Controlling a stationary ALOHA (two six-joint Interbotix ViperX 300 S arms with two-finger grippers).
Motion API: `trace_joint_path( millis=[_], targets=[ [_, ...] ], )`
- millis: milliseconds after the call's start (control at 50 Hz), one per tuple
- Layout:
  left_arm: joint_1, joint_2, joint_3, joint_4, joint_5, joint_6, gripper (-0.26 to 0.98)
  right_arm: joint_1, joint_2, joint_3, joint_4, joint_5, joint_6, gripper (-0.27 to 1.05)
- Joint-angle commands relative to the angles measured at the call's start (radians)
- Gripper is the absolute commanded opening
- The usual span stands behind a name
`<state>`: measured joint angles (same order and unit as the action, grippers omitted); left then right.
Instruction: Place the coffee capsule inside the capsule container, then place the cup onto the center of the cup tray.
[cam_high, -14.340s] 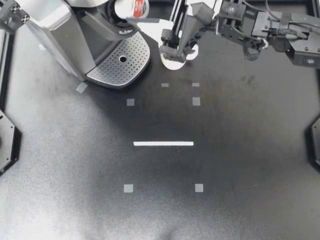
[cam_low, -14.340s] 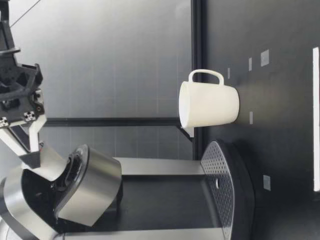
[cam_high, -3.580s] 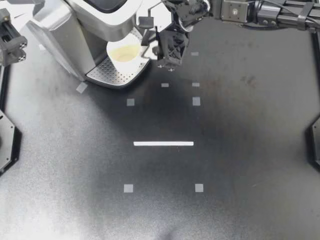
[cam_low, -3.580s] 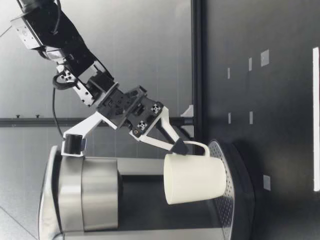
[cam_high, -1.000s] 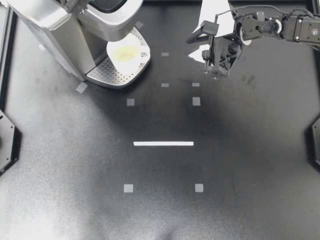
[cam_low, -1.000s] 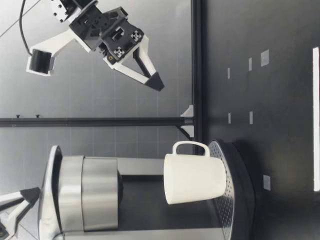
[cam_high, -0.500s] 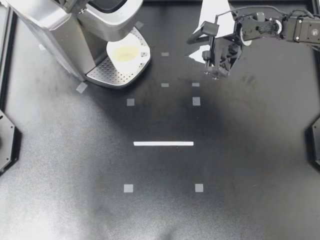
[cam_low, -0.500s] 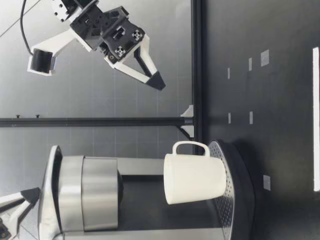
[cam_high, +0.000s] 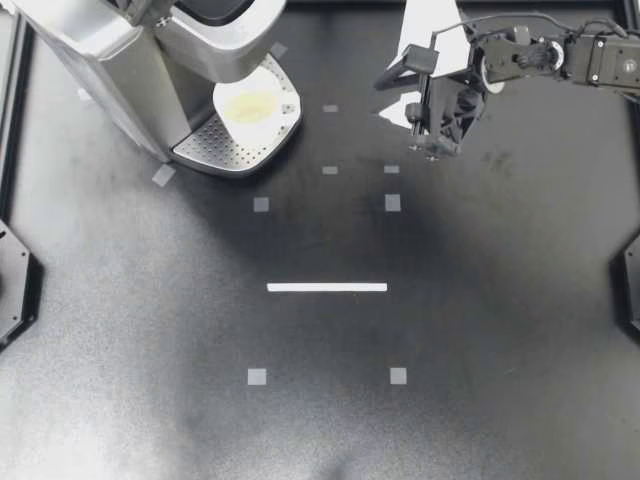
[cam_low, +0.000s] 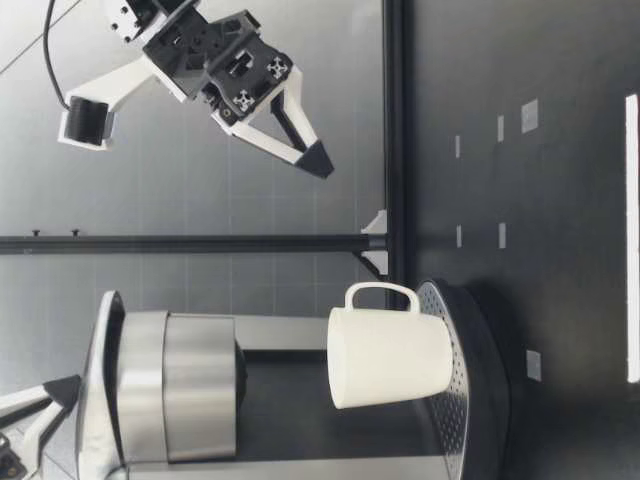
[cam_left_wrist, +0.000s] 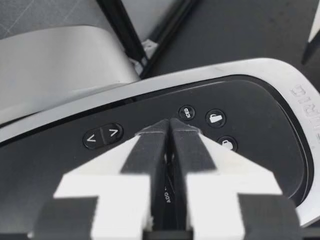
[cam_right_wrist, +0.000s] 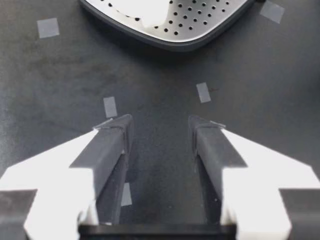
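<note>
The white cup (cam_high: 251, 105) stands upright on the coffee machine's perforated cup tray (cam_high: 215, 148), handle toward my right arm. In the low view the cup (cam_low: 388, 357) rests on the tray (cam_low: 462, 400). My right gripper (cam_high: 432, 148) hangs open and empty well above the table, to the right of the machine; the right wrist view shows bare table between its fingers (cam_right_wrist: 107, 145) and the tray (cam_right_wrist: 200, 22) ahead. A dark bit of my left arm (cam_high: 150, 10) shows over the machine. My left gripper (cam_left_wrist: 170, 125) is shut, tips over the machine's button panel (cam_left_wrist: 215, 118). No capsule is in sight.
The silver coffee machine (cam_high: 110, 60) fills the back left corner, its lid (cam_low: 190, 385) down. Small grey tape squares (cam_high: 392, 202) and a white strip (cam_high: 327, 287) mark the black table. A black frame post (cam_low: 394, 130) stands behind.
My right gripper has moved down and sideways. The cup has moved from the table onto the tray, and my left gripper has moved down and sideways.
</note>
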<state>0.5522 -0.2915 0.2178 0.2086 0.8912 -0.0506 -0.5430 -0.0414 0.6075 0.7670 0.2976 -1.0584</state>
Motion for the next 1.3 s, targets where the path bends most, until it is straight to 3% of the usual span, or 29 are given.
trace_joint_path(
  millis=[0, 260, 440, 600, 1280],
  targets=[
    [0.063, 0.015, 0.021, 0.012, 0.009, -0.002, 0.1, -0.005, -0.015, -0.009, 0.002, -0.005, -0.002, 0.48],
    [0.058, -0.044, -0.023, 0.005, -0.069, 0.005, 0.1, -0.005, -0.018, -0.009, 0.005, -0.005, 0.0, 0.48],
    [-0.017, -0.054, -0.048, 0.0, -0.092, 0.008, 0.1, -0.005, -0.02, -0.012, 0.005, -0.008, 0.0, 0.48],
    [-0.049, -0.041, -0.051, 0.0, -0.092, 0.006, 0.1, -0.005, -0.02, -0.017, 0.003, -0.008, 0.002, 0.48],
    [-0.069, 0.006, -0.034, -0.002, -0.066, 0.002, 0.1, -0.005, -0.014, -0.018, 0.005, -0.011, -0.002, 0.48]
  ],
)
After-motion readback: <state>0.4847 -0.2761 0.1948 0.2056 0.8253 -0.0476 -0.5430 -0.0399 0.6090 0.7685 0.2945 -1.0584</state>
